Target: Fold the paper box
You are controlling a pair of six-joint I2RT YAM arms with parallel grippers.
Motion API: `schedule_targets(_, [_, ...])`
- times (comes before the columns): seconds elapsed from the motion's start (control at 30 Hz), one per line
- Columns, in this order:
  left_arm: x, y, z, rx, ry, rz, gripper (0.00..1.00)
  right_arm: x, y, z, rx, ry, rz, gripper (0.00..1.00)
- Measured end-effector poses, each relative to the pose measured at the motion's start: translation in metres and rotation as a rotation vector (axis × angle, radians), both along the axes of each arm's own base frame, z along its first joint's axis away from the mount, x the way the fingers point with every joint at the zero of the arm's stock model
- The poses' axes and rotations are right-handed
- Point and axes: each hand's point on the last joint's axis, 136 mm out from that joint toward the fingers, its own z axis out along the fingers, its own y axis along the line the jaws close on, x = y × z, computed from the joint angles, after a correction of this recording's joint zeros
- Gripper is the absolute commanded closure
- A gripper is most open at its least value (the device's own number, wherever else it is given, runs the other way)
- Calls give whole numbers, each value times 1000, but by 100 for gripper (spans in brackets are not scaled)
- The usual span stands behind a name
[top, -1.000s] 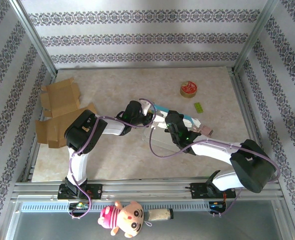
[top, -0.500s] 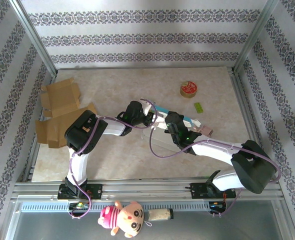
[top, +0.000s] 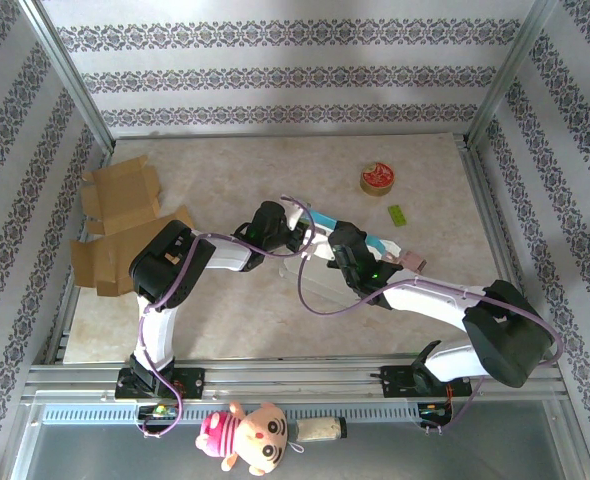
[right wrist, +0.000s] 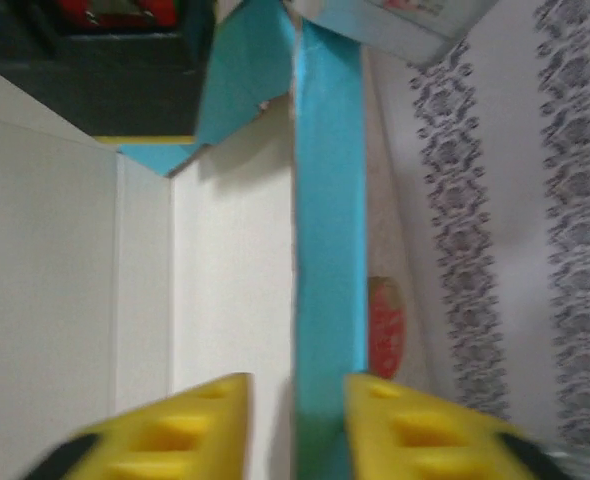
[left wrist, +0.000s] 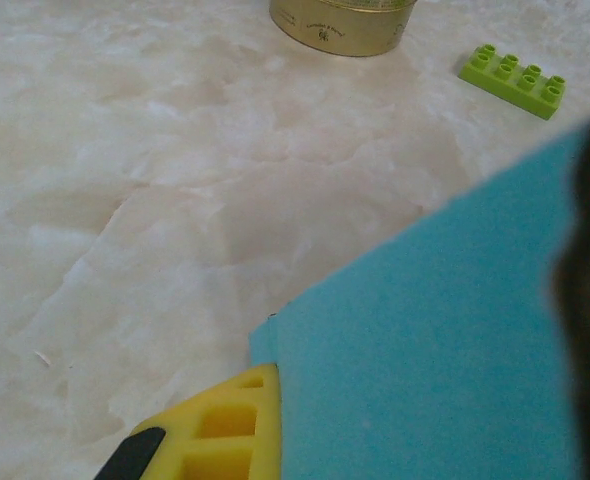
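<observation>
From above, the paper box (top: 383, 241) sits mid-table, a little nearer the arm bases than the round tin (top: 377, 178) and off to its left. Both arms crowd in on it. The left gripper (top: 297, 235) is on the side of the box farthest from the tin, and the right gripper (top: 333, 243) is just tin-side of that. From here I can't read either set of jaws.

On the left wrist camera, a blue panel (left wrist: 445, 330) of the box fills the near corner, with the tin (left wrist: 345, 20) up beyond it. One yellow finger (left wrist: 225, 430) lies flush against the panel's edge. The other is hidden behind the sheet. That pincer looks fully closed, nipping the thin card.

On the right wrist camera, the right gripper (right wrist: 297, 385) stands partly open. A blue wall (right wrist: 330, 200) rises through the gap, hard against the finger on the tin's side, with daylight at the other. The jaws straddle it and clamp nothing. A white panel (right wrist: 225, 300) spreads away from the tin (right wrist: 385, 330).

My read is that this box weighs next to nothing. It is thin printed card, fairly stiff across each panel, hinging freely at the creases, and probably slick. A hard squeeze would dent it and a shove would skate it across the table. I'd pinch it gently on a flap's free edge, close to a crease, while the other arm steadies it.
</observation>
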Motion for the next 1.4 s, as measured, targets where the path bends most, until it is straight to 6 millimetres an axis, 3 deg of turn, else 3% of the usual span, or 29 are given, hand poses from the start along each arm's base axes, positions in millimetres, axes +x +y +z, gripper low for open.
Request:
schedule_targets(0.07, [1, -2, 2, 9, 2, -3, 100, -7, 4, 0, 48, 47, 15, 21])
schedule_targets(0.13, [1, -5, 7, 17, -7, -15, 100, -19, 8, 9, 136, 94, 39, 14])
schedule_targets(0.27, [-5, -9, 22, 31, -32, -54, 100, -40, 8, 54, 427, 162, 78, 13])
schedule_targets(0.4, [-20, -15, 27, 39, -13, -148, 100, -51, -4, 98, 741, 230, 77, 11])
schedule_targets(0.6, [-40, -6, 6, 150, 83, -224, 100, -44, -27, 124, 1123, 441, -41, 11])
schedule_targets(0.7, [-43, 3, -2, 205, 106, -231, 100, -28, -30, 127, 1253, 570, -127, 18])
schedule_targets(0.8, [-43, 5, -1, 223, 100, -243, 100, -6, -27, 113, 1333, 705, -238, 28])
schedule_targets(0.87, [-43, 4, 1, 226, 97, -252, 100, 4, -25, 91, 1347, 790, -327, 32])
schedule_targets(1.0, [-42, 1, 5, 214, 91, -263, 95, 8, -22, 40, 1322, 940, -489, 38])
schedule_targets(1.1, [-43, -1, 5, 207, 93, -272, 88, 3, -16, 14, 1280, 1016, -540, 41])
schedule_targets(1.27, [-40, -4, 6, 182, 94, -262, 71, -2, -6, 3, 1256, 1063, -537, 45])
schedule_targets(1.4, [-35, -4, 9, 167, 90, -246, 73, -2, -6, -6, 1240, 1076, -552, 45])
